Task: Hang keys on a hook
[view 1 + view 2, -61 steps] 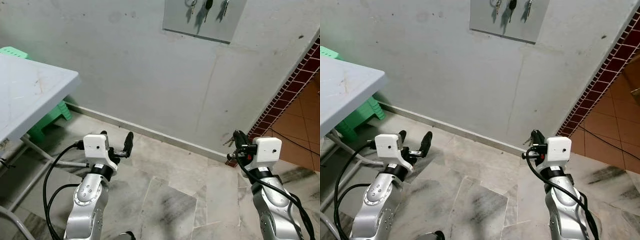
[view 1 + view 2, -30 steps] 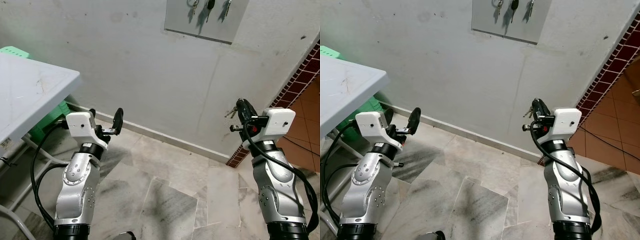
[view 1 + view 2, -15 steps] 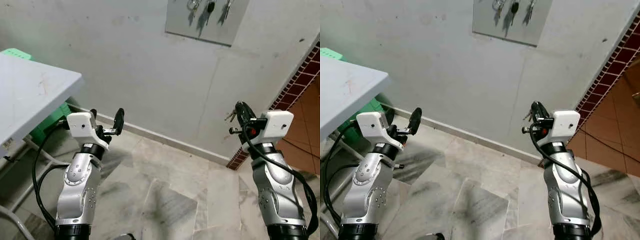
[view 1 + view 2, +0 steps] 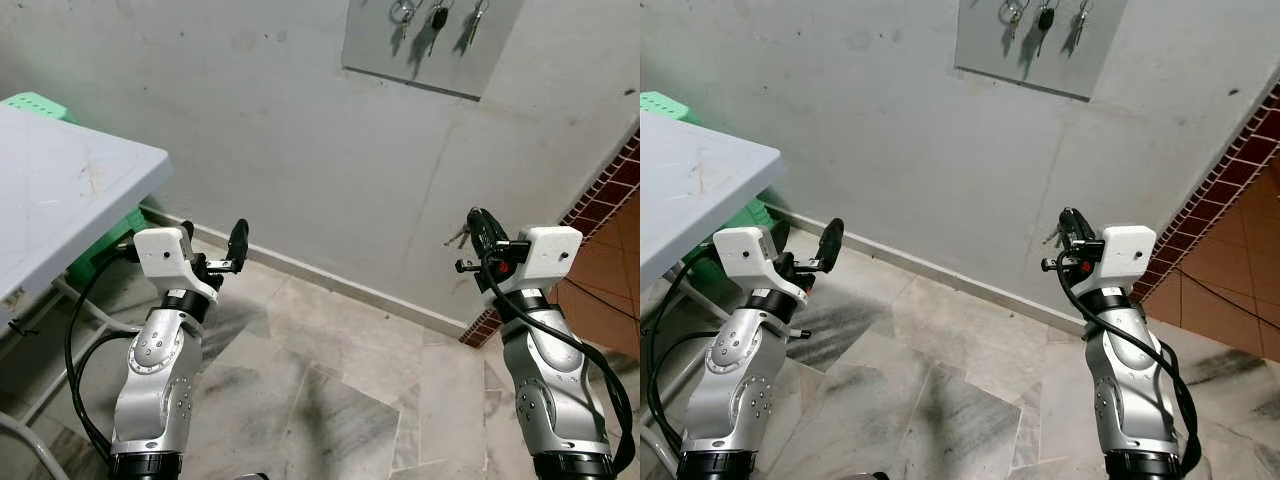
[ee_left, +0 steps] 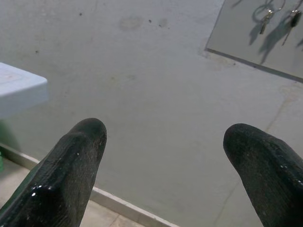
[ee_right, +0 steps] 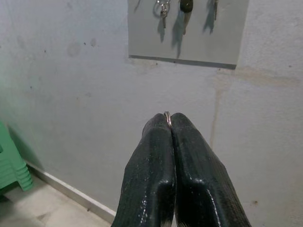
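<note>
The keys [image 4: 458, 237] hang from the tips of the right gripper [image 6: 168, 119], whose fingers press together on the key ring, raised before the wall [image 4: 250, 130]. High on that wall a grey board [image 4: 430, 50] carries three other hung keys [image 4: 437, 18]. The left gripper [image 5: 165, 137] is spread wide, holding nothing, near the table [image 4: 60, 190] edge.

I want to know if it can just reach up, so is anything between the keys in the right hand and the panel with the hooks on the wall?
Nothing visible is in the way. The right hand pinches the keys below the hook panel, with bare wall between them. The hooks themselves are cropped at the top.
</note>
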Robot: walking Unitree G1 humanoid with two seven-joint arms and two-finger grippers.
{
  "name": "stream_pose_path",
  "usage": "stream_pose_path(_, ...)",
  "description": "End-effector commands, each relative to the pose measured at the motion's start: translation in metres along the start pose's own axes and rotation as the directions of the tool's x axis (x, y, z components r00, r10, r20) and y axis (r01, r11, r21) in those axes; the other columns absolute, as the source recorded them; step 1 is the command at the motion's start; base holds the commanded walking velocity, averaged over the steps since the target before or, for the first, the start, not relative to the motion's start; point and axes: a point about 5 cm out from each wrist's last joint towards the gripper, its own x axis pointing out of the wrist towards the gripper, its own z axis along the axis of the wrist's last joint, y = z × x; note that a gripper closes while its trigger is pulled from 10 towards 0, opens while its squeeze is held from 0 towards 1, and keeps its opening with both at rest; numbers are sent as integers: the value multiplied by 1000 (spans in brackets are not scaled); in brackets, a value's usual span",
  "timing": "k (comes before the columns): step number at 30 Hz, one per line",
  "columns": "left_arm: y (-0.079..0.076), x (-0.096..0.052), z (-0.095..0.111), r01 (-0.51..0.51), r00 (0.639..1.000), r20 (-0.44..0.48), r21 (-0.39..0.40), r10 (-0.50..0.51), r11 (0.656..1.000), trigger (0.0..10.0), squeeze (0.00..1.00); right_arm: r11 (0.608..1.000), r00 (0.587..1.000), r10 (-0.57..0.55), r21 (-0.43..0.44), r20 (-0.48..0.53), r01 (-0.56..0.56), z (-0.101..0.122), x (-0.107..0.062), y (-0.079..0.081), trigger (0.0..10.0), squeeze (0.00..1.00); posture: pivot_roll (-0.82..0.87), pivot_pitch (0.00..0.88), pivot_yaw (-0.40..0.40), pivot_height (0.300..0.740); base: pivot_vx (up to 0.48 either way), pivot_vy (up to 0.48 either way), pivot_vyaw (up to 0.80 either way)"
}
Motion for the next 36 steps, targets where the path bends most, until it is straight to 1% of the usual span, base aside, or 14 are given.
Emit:
stream_pose_path(1,-3,-2,1,11,1000,2,-11,-11,1000,10000,0,1000,1000,4,-7,8,-4,4,-1,-1,10000,0,16,73,-55,740,334,0,0)
stream_pose_path(30,-3,-4,-1,7,1000,-10,-9,-7,1000,10000,0,1000,1000,7,-6,-3,-7,2,-4,0,10000,0,17,78,-60,740,333,0,0)
stream_pose_path(36,-3,-3,0,2,1000,-7,-21,-3,1000,10000,0,1000,1000,12,-3,-4,-12,2,-3,1,10000,0,18,76,-62,740,331,0,0)
